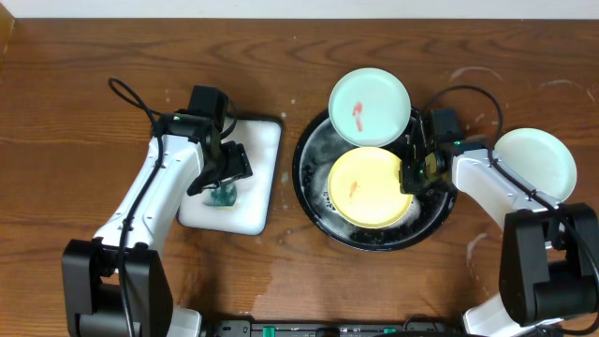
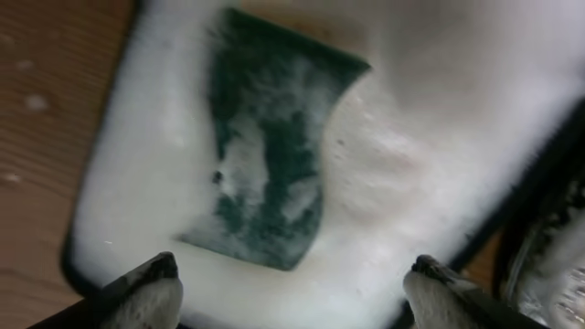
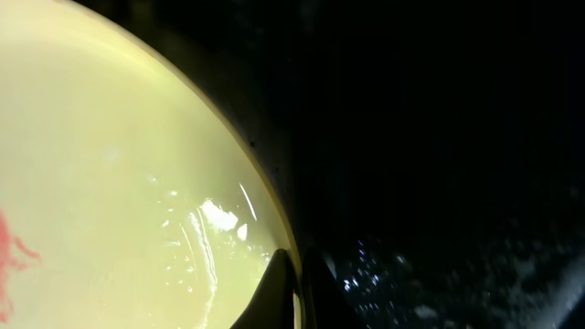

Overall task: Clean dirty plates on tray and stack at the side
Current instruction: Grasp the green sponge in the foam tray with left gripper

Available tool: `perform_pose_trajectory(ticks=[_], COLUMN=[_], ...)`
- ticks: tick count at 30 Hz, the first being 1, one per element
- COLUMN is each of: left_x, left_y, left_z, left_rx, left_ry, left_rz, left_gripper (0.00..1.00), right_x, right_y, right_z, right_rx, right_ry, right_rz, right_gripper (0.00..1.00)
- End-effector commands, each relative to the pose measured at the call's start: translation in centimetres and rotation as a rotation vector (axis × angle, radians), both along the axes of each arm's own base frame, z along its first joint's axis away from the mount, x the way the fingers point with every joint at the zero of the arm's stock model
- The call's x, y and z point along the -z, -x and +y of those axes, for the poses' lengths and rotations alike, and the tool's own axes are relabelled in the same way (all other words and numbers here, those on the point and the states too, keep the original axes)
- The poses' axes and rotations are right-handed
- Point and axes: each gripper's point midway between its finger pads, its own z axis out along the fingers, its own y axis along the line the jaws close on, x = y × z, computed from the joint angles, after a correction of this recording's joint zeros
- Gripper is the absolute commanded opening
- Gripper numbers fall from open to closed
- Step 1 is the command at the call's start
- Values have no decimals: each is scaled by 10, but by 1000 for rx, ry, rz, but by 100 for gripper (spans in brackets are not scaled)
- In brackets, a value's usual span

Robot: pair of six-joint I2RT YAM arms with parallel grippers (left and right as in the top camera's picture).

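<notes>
While the right arm (image 1: pixel 487 178) reaches into the tray (image 1: pixel 303 173), we see its jaws pressed together on the right rim of the yellow plate (image 1: pixel 370 187). The wrist view shows a dark finger lying over that rim, so we take it as a clamp. This plate lies flat in the tray and carries a small red smear. A mint plate (image 1: pixel 370 108), also smeared, sits at the far edge of the tray, partly over its rim. A second mint plate (image 1: pixel 538 159) rests on the counter (image 1: pixel 75 94) to the right, apart from the tray. We see no smear on it, though the arm hides a part.

The left arm (image 1: pixel 159 183) hangs over the white tray (image 1: pixel 257 140), its jaws wide apart and holding nothing, just above the sponge (image 2: pixel 274 155) that lies in foam.

We judge that the step in hand is the cleaning of the yellow plate: the right side holds it steady, and the left side must fetch the sponge. One plate seems done, two remain. The next move calls for the left jaws to go down and close across the sponge, which is soft and wet and will squeeze thin, then to carry it to the smear. The right jaws must grip firmly, because a soapy rim can slip out.
</notes>
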Motion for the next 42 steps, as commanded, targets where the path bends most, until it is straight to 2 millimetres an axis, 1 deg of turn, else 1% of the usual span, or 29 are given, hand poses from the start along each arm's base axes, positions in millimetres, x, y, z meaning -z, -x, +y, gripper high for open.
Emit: perform_pose_trajectory(ticks=[1,2,4,6,10,11,12,17,19,20,21,22,23,26,29,30,31,33,35,37,38,39,41,42], left_x=[3,5,16,27,53,59,64,81,86,90,91,92,92,86,67,57,50,32,20,16,17,22,31,36], left_y=[-4,-5,-8,-7,-6,-5,-6,-12,-10,-6,-4,-2,-1,-3,-9,-12,-14,-17,-20,-20,-20,-17,-14,-12], left_z=[16,16,15,15,16,16,16,15,14,13,12,11,8,4,3,3,3,1,-4,-7,-7,-5,2,5], left_rx=[5,4,3,3,3,3,2,-1,-2,1,2,4,8,15,15,14,15,16,21,25,26,32,31,28], left_ry=[-93,-93,-90,-88,-87,-86,-84,-74,-70,-61,-56,-47,-31,-10,-8,-6,-6,6,35,51,50,34,-4,-22], left_rz=[-18,-23,-44,-50,-67,-74,-85,-150,-158,-146,-136,-128,-124,-128,-139,-149,-155,-175,-207,-217,-215,-202,-181,-169], left_gripper=[81,81,72,67,66,64,62,41,40,33,23,11,8,7,8,8,12,22,29,33,39,45,52,54], right_x=[6,5,5,5,5,5,5,5,5,5,5,5,5,5,5,5,5,5,5,5,5,5,5,5], right_y=[2,2,1,1,0,0,0,1,1,1,1,1,1,1,1,1,1,1,1,1,1,1,1,1], right_z=[-21,-21,-19,-19,-19,-19,-19,-19,-19,-19,-19,-19,-19,-19,-19,-19,-19,-19,-19,-19,-19,-19,-19,-19], right_rx=[72,62,41,40,41,41,41,40,41,41,41,41,41,40,41,40,41,41,41,41,41,41,41,41], right_ry=[113,114,113,112,112,112,112,112,112,112,112,112,113,112,113,113,112,112,112,112,112,112,112,112], right_rz=[7,4,0,-1,-4,-4,-4,-1,-1,-1,-1,0,0,0,0,0,0,-1,-1,-1,-1,-1,-1,-1], right_gripper=[1,1,1,1,1,1,1,1,1,1,1,1,1,1,1,1,1,1,1,1,1,1,1,1])
